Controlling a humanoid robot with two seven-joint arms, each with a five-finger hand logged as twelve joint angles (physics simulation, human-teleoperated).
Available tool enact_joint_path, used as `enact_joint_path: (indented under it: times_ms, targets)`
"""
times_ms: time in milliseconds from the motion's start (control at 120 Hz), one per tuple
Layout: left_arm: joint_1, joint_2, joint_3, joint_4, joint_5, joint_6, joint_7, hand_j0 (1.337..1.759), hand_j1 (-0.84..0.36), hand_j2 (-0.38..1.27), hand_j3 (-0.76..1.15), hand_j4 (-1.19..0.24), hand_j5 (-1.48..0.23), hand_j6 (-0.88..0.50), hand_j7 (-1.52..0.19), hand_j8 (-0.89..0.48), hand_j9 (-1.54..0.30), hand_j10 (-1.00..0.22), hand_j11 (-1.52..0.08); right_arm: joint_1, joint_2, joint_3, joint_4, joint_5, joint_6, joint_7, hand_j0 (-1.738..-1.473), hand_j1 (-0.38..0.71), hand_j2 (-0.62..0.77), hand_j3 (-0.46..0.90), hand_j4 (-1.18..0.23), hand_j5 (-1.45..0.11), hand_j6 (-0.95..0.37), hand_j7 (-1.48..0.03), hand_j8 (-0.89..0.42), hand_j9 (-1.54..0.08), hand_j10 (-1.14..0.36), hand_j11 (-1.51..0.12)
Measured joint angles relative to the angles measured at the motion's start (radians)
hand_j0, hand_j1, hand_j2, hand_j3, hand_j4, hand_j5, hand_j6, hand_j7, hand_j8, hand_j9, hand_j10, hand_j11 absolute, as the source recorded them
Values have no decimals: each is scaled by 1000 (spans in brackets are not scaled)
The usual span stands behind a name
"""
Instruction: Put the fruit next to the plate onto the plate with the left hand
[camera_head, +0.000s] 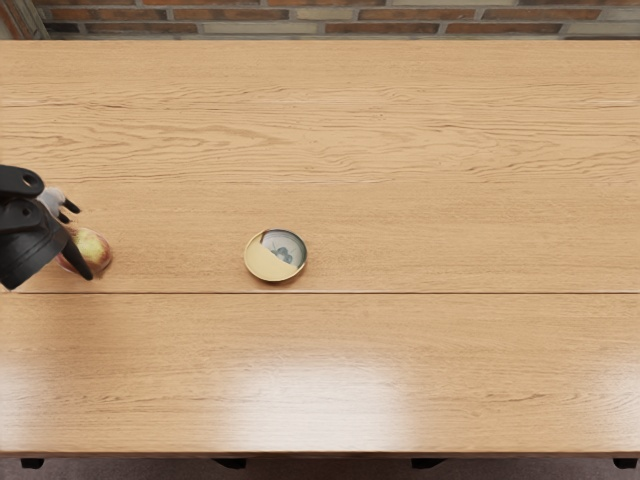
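We see the left hand (30, 240) come in from the left edge of the head view, a dark shape low over the counter (400, 350). Its fingers (78, 260) are spread open at the fruit (93, 245). One dark finger lies slanting across the fruit's near left face, and two short dark fingertips show just past it on the far side, beside a pale grey knuckle. So we read the fingers as open at the fruit, which is not yet held.

The fruit is round, yellowish with a red blush, and only its right half shows clear of the fingers. A thin shadow sits right under it. We cannot tell whether it rests on the counter or is lifted a little off it.

The plate (250, 258) lies well to the right of the fingers, at about the same depth on the counter and apart from both hand and fruit. It is small and round, with a tan rim and a grey-blue patch inside. Bare wood lies between the fingers and the plate. A seam in the counter runs left to right just nearer to us than the fingers. Far beyond the fingers, along the counter's back edge, stands a brick wall (320, 20).
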Motion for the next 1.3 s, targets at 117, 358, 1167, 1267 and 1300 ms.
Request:
enact_joint_path:
  times_ms: [117,358,1167,1267,1300]
  targets:
    - [2,-8,11,21,-11,1,0,1658,50,51,0,-251,-325,-251,-325,-251,-325,-251,-325,0,0,0,0,0,0,0,-1658,-307,-7,0,-35,-45,-35,-45,-35,-45,-35,-45]
    - [2,-59,40,30,-44,1,0,1658,50,51,0,-250,-325,-251,-324,-251,-324,-250,-324,0,0,0,0,0,0,0,-1658,-308,-7,0,-35,-45,-35,-45,-35,-45,-35,-45]
    - [54,-197,53,179,-95,1,0,1658,7,58,0,-287,-372,-287,-372,-287,-372,-287,-372,2,0,0,0,0,0,0,-1658,-308,-7,0,-35,-45,-35,-45,-35,-45,-35,-45]
    - [55,-220,68,193,-95,1,0,1658,-36,65,0,-322,-418,-322,-418,-322,-418,-322,-418,2,0,0,0,0,0,0,-1658,-308,-7,0,-35,-45,-35,-45,-35,-45,-35,-45]
    - [55,-221,72,196,-95,1,0,1658,-51,68,0,-335,-434,-335,-434,-335,-434,-335,-434,2,0,0,0,0,0,0,-1658,-308,-7,0,-35,-45,-35,-45,-35,-45,-35,-45]
